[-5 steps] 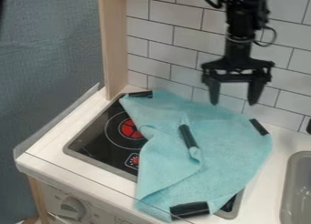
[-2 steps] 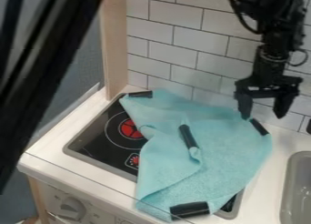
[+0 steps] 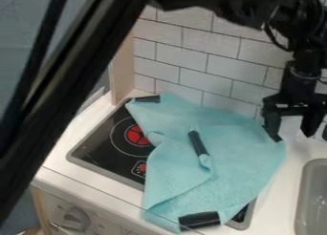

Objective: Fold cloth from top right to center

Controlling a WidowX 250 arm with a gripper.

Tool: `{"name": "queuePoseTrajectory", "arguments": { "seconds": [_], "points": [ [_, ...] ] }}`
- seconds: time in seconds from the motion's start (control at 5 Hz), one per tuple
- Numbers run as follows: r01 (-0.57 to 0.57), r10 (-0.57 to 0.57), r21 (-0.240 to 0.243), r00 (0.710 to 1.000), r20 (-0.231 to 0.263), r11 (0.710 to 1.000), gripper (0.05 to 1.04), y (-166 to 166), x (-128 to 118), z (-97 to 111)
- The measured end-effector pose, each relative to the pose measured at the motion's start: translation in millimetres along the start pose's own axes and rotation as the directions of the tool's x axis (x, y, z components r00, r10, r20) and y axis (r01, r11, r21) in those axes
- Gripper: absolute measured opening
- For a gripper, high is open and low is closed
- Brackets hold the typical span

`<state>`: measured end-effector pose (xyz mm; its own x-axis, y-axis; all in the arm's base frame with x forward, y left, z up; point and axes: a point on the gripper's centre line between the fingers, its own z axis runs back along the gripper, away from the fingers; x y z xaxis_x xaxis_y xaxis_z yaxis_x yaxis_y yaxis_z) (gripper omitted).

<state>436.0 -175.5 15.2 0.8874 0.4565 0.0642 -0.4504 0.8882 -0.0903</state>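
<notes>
The black robot arm (image 3: 76,86) is slanting across the left side of the view, running along the top edge and bending down at the right. At its end, the gripper (image 3: 291,135) is hanging over the upper right corner of a light blue cloth (image 3: 249,167), in front of the white tile wall (image 3: 191,48). Its two fingers are standing spread, pointing down with a gap between them. The left one in the view is ending right at the corner's black band (image 3: 279,139) and partly covering it; whether it is touching the cloth is hard to tell from this angle.

The cloth is lying rumpled over the right part of a toy stove (image 3: 96,155) and spreading onto the white counter (image 3: 277,200) beside it. Another black band (image 3: 147,99) is marking its upper left corner, and a third (image 3: 199,220) is sitting at its bottom edge. A fourth (image 3: 198,143) is lying near the middle, on a flap that is resting over the rest of the cloth.

A red burner mark (image 3: 135,135) is showing to the left of the cloth. A gray sink (image 3: 306,174) is sitting at the right edge, and a knob (image 3: 76,219) is sticking out from the stove's front.
</notes>
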Motion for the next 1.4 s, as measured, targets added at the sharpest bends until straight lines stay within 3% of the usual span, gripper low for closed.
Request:
{"name": "queuePoseTrajectory", "arguments": {
  "seconds": [0.6,0.8,1.2,1.4],
  "points": [
    [0.008,-0.007,0.023,1.000,-0.020,1.000,0.999,1,-1,-16],
    [0.015,-0.014,0.031,1.000,-0.025,0.999,0.948,0,1,-20],
    [0.023,-0.023,0.030,1.000,-0.008,0.999,0.359,0,3,-21],
    [0.022,-0.021,0.020,1.000,-0.012,1.000,0.161,-1,2,-23]
  ]
}}
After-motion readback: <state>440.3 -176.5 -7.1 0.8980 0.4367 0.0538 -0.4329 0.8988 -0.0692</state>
